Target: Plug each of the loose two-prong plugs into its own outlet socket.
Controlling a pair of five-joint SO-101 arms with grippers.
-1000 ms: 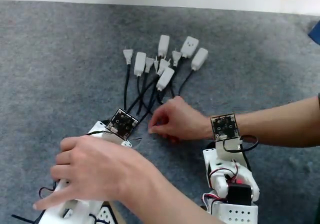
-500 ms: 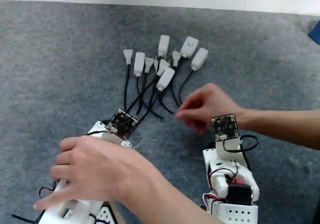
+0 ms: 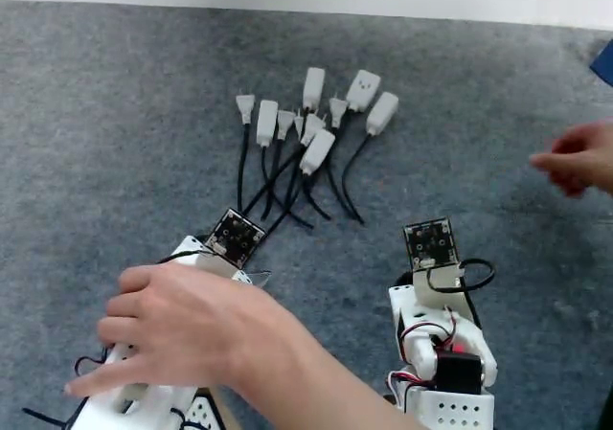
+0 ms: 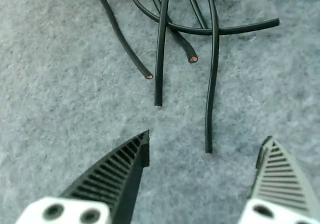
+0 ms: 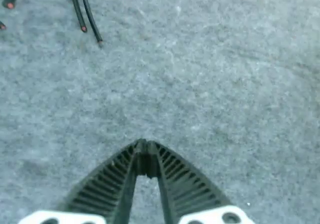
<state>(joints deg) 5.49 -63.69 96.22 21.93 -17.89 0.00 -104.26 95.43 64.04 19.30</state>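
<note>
Plugs (image 3: 317, 150) lie fanned beyond their cords (image 4: 161, 49), which run back toward the left gripper (image 4: 207, 135), spread wide and nearer them than the right gripper (image 5: 146, 144), pinched shut on nothing

The plugs (image 3: 245, 106) and sockets (image 3: 362, 90) lie on the surface (image 3: 115, 114) ahead of the left fingers (image 4: 117, 176); cable ends (image 4: 208, 146) just before them.

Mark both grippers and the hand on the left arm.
Left gripper (image 4: 207, 138): left wrist view, midway between fingertips.
Right gripper (image 5: 145, 145): right wrist view, shut tips.
Hand (image 3: 182, 325): high view, its back.
</note>
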